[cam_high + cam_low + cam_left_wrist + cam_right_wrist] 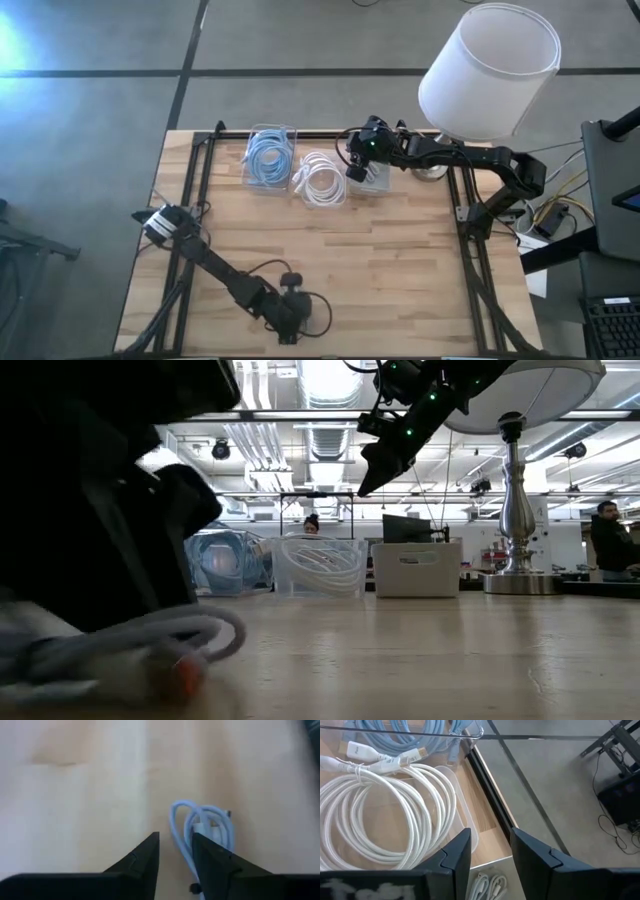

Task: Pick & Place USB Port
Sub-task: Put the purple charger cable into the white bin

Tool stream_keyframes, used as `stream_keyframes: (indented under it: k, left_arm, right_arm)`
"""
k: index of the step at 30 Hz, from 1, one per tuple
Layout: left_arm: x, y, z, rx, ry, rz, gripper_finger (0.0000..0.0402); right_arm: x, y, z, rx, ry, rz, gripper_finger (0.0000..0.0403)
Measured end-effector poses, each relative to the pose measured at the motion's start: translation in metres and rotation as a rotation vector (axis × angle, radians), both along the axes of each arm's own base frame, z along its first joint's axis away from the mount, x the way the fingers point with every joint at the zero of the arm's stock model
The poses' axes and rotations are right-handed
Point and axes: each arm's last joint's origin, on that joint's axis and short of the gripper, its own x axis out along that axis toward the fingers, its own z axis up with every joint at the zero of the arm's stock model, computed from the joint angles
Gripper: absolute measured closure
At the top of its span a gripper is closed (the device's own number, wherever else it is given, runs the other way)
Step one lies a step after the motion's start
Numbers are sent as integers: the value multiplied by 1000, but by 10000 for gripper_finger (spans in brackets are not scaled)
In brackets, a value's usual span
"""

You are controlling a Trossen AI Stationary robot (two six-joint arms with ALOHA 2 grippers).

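Note:
A small coiled white USB cable [207,827] lies flat on the wooden table near its front edge. It also shows in the low view as pale loops [130,640]. My left gripper [175,836] is open with a narrow gap, tilted down right over the coil's edge. One strand [179,832] runs up between the fingertips along the inner edge of one finger. In the high view the left gripper [290,318] hides the coil. My right gripper [490,832] hovers open above the bins at the far edge [358,168], with nothing in it. My left gripper stands from above, slanting, over the coil's edge strand [182,845], with one finger [210,860] in front of part of the coil. Whether that finger touches the cable I cannot tell. The coil lies on the table.
Three bins stand in a row at the far edge: one with blue cables [270,160], one with a white cable coil [320,180], and one under the right gripper [378,182] with small white cables [490,885]. A lamp [490,70] stands at the far right corner.

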Motion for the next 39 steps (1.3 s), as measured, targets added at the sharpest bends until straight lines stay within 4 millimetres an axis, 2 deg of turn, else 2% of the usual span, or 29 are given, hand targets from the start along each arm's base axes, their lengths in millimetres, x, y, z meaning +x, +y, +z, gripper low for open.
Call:
stream_keyframes:
  k: [5, 10, 13, 18, 23, 26, 30, 35, 39]
  left_arm:
    - [-7, 18, -10, 119, 142, 40, 320]
    - [-6, 32, -16, 129, 197, 63, 370]
    - [-1, 41, -16, 123, 210, 88, 386]
    - [5, 53, -9, 134, 188, 105, 396]
    - [6, 66, 13, 202, 109, 128, 398]
    - [0, 76, 24, 231, 98, 156, 400]
    - [-6, 86, 36, 226, 86, 179, 400]
    - [-11, 96, 34, 277, 93, 166, 400]
    - [-12, 103, 33, 343, 93, 168, 399]
  right_arm:
    - [0, 0, 0, -1, 0, 1, 263]
    - [0, 0, 0, -3, 0, 2, 259]
    - [0, 0, 0, -3, 0, 2, 261]
    - [0, 0, 0, -3, 0, 2, 267]
    - [0, 0, 0, -3, -1, 2, 270]
    - [0, 1, 0, 7, 4, 6, 267]
    - [1, 5, -2, 105, -18, 118, 264]
    - [2, 14, -6, 304, -59, 342, 271]
    - [-1, 23, -18, 484, -78, 462, 280]
